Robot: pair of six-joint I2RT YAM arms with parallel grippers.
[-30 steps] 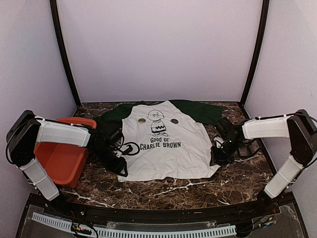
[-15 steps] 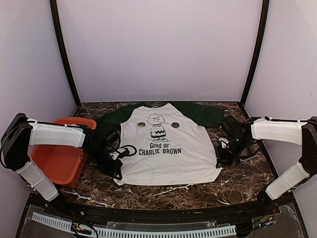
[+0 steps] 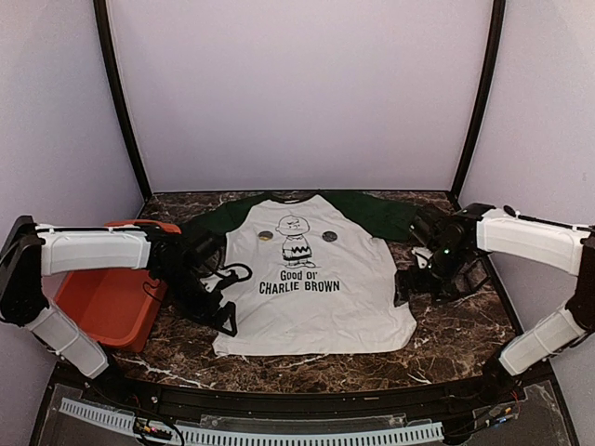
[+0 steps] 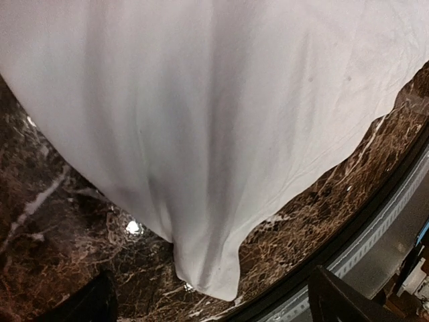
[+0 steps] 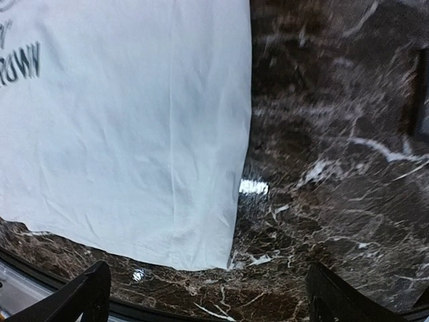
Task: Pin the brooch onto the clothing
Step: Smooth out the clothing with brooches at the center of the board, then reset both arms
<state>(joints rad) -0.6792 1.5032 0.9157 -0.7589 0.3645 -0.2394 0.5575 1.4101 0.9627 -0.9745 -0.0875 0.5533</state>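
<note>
Left pincer (image 4: 214,298) and right pincer (image 5: 208,295): wide open, empty. T-shirt (image 3: 316,297) lies flat between them, likely spread for pinning.

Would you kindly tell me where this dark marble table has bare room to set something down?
Free: the strip of marble table between the white green-sleeved T-shirt's hem and the near edge, widest front-right. Crowded: left, with the orange plastic bin and left gripper beside the shirt.

matt cloth t-shirt (image 3: 316,311), glossy marbled table (image 3: 451,339)
</note>
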